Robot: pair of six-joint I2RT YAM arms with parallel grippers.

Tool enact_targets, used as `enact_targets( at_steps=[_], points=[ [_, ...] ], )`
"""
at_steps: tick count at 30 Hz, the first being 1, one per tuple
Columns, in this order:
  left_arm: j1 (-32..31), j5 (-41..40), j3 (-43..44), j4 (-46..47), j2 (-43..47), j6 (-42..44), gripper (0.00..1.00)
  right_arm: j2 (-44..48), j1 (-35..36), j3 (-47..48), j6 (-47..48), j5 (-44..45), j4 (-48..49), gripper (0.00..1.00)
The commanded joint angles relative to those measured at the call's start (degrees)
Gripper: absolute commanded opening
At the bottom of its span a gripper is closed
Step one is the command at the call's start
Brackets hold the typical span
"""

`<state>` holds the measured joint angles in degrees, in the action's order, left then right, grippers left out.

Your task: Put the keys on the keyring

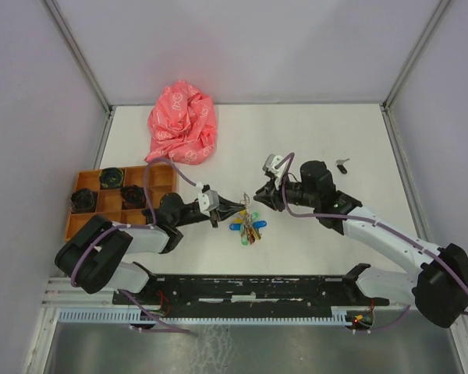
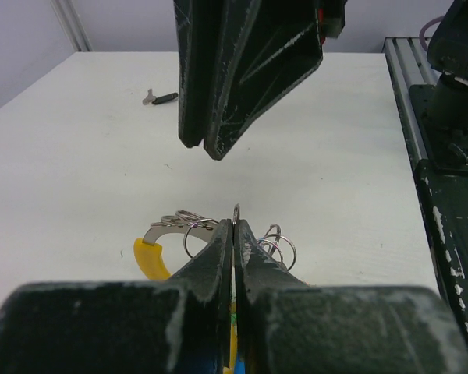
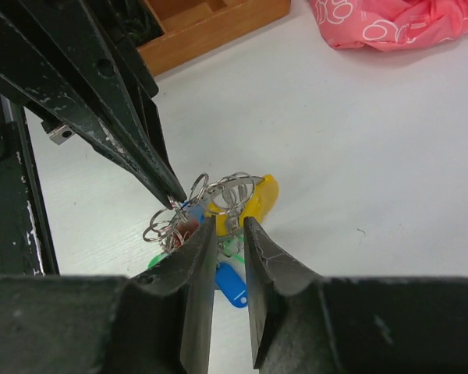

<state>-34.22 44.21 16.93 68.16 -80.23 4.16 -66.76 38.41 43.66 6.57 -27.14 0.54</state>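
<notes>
now | left tool (image 2: 234,227) pinched on keyring (image 2: 235,209) | right tool (image 3: 228,224) slightly parted | black key (image 1: 342,164) toward table (image 1: 359,132) edge

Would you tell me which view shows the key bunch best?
Right wrist: the bunch sits mid-frame, close and mostly unhidden. Top shows it small; in left wrist, the fingers hide most of it.

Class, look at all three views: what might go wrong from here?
1. The left claw pinches only the ring by its edge, so it may slip.
2. The right claw, slightly open, hangs beside tangled rings and may snag the wrong one.
3. The two claws are close and may collide.
</notes>
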Motion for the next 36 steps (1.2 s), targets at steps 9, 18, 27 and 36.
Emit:
enact_targets(
  at_steps=[9, 18, 27, 36],
  points=[
    [-0.1, -6.1, -3.0, 24.0, -2.2, -8.7, 0.03, 2.4, -2.7, -9.3, -1.8, -13.4, 21.9, 0.35],
    [-0.1, -4.2, -3.1, 28.2, -3.0, -9.8, 0.03, 0.2, -2.8, -9.5, 0.1, -18.2, 27.0, 0.30],
    [-0.1, -2.5, -3.2, 30.0, -2.9, -10.5, 0.03, -2.8, -2.8, -8.7, 0.3, -18.8, 26.7, 0.28],
    [-0.2, -1.6, -3.2, 30.7, -2.6, -10.8, 0.03, -4.7, -2.8, -7.7, 0.0, -19.4, 26.8, 0.24]
  ],
)
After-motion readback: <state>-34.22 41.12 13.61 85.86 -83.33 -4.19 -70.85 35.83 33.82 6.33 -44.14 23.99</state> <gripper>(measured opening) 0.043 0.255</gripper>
